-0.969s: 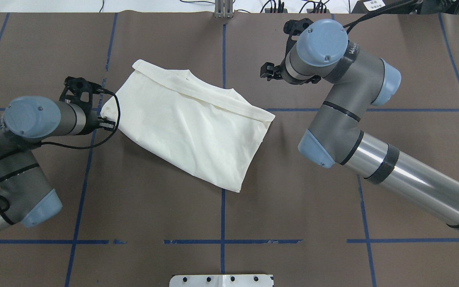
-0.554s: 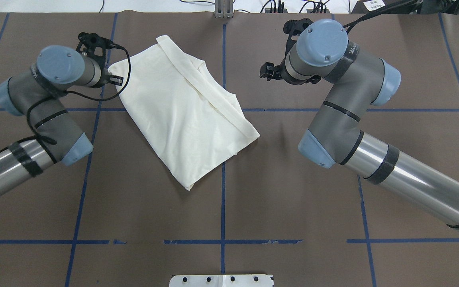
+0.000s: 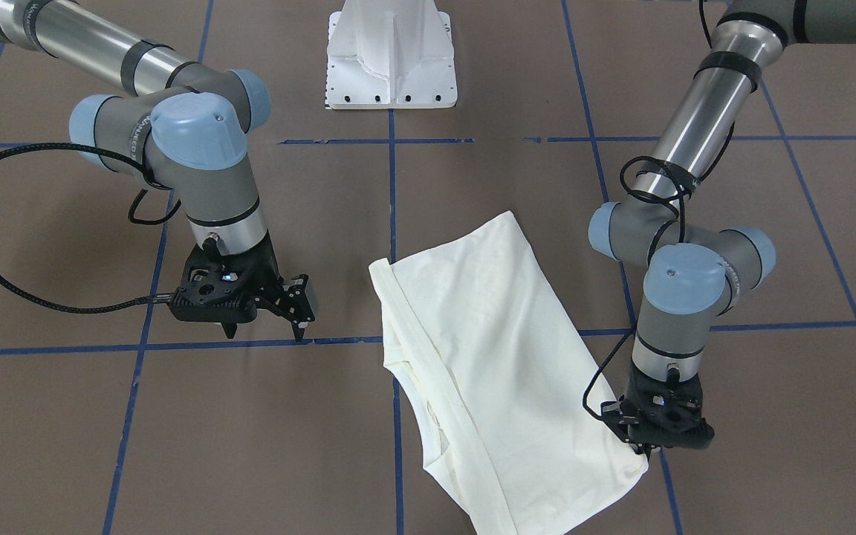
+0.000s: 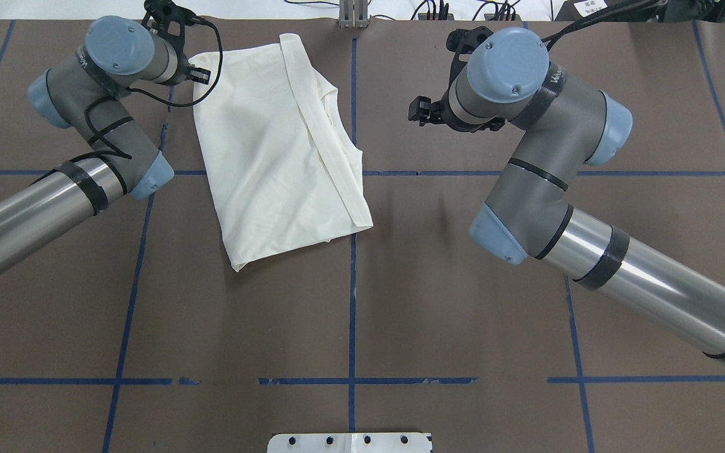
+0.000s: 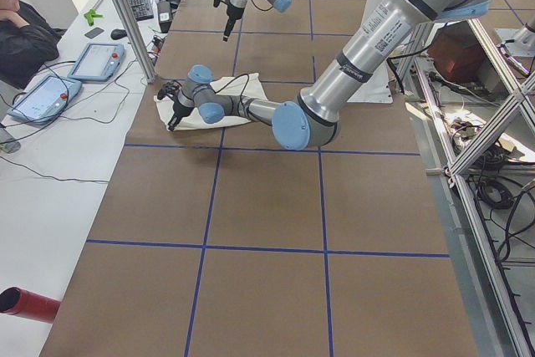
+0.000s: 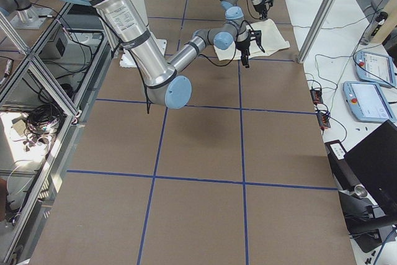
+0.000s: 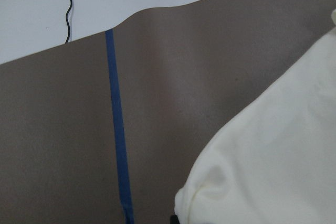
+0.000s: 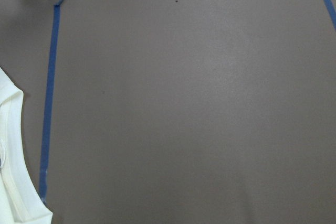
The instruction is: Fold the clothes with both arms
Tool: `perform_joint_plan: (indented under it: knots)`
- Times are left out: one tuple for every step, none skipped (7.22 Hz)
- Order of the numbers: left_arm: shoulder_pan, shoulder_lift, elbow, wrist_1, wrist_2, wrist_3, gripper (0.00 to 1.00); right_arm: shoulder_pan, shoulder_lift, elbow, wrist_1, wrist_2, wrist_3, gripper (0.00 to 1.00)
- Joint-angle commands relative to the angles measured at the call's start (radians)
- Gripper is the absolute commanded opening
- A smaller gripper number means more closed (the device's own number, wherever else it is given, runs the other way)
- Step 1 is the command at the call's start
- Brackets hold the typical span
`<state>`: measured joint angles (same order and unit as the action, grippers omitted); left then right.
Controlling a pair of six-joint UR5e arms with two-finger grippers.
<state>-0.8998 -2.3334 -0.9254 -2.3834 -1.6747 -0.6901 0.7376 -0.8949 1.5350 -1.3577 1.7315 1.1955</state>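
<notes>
Left pincer (image 3: 642, 446) pinches a corner of the shirt (image 3: 495, 357); right pincer (image 3: 303, 323) hangs spread, apart from it

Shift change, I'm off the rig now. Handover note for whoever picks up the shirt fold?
Left claw: shut on the far-left corner of the shirt; the wrist view shows the cloth bunched there.
Right claw: open, empty, over bare table, apart from the shirt.
Shirt: lies flat in the far-left part of the table, plain cream side up, a banded edge running along its right side.
Done: it looks folded into a narrow panel; no sleeves show.
Left: probably release that corner, bring the right claw in and make a cross fold with both arms. Check for wrinkles near the held corner first.
</notes>
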Motion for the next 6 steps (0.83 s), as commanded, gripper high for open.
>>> perform_joint_plan:
  knots:
    - [-0.010, 0.082, -0.137, -0.075, -0.194, -0.011, 1.00, -0.015, 0.051, -0.044, -0.004, -0.004, 0.133, 0.98]
    - [-0.007, 0.145, -0.233, -0.083, -0.223, -0.063, 1.00, -0.029, 0.151, -0.135, -0.003, -0.009, 0.221, 0.96]
    - [-0.007, 0.158, -0.259, -0.085, -0.224, -0.084, 1.00, -0.047, 0.236, -0.239, 0.006, -0.021, 0.287, 0.88]
    - [-0.007, 0.170, -0.263, -0.085, -0.226, -0.083, 1.00, -0.061, 0.269, -0.351, 0.128, -0.032, 0.341, 0.77]
    - [-0.007, 0.172, -0.263, -0.085, -0.226, -0.085, 1.00, -0.075, 0.309, -0.463, 0.205, -0.071, 0.343, 0.77]
    - [-0.002, 0.177, -0.268, -0.086, -0.226, -0.086, 1.00, -0.090, 0.321, -0.486, 0.206, -0.078, 0.343, 0.67]
